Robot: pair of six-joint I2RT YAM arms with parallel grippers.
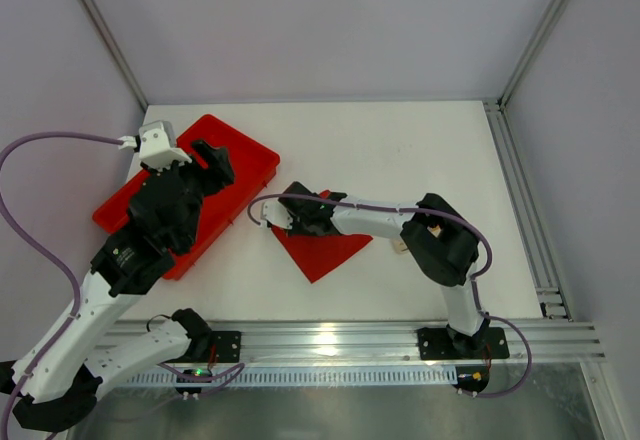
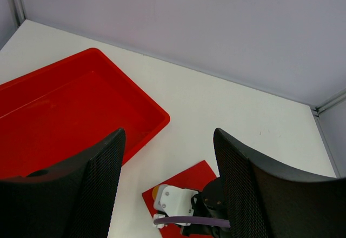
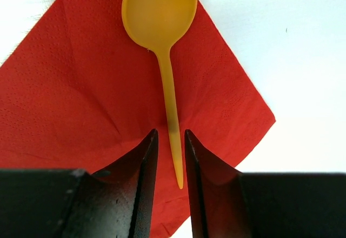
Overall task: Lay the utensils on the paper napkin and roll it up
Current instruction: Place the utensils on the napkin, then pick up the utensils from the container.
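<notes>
A yellow-tan spoon (image 3: 160,11), one of the utensils, lies flat on the red paper napkin (image 3: 70,86), bowl pointing away from my right wrist. My right gripper (image 3: 170,132) hangs low over the handle's end. Its jaws are open a little, with a slim gap on each side of the handle. From above, the napkin (image 1: 325,250) sits at mid-table with the right gripper (image 1: 283,215) over its left corner. The spoon's bowl (image 2: 155,190) peeks out beside the right wrist camera. My left gripper (image 2: 168,132) is open and empty, raised over the tray's near edge.
A large rigid red tray (image 1: 240,150) lies at the left rear of the white table, with nothing showing inside it (image 2: 65,113). Aluminium frame rails (image 1: 525,210) border the right side and the front edge. Grey walls close off the back.
</notes>
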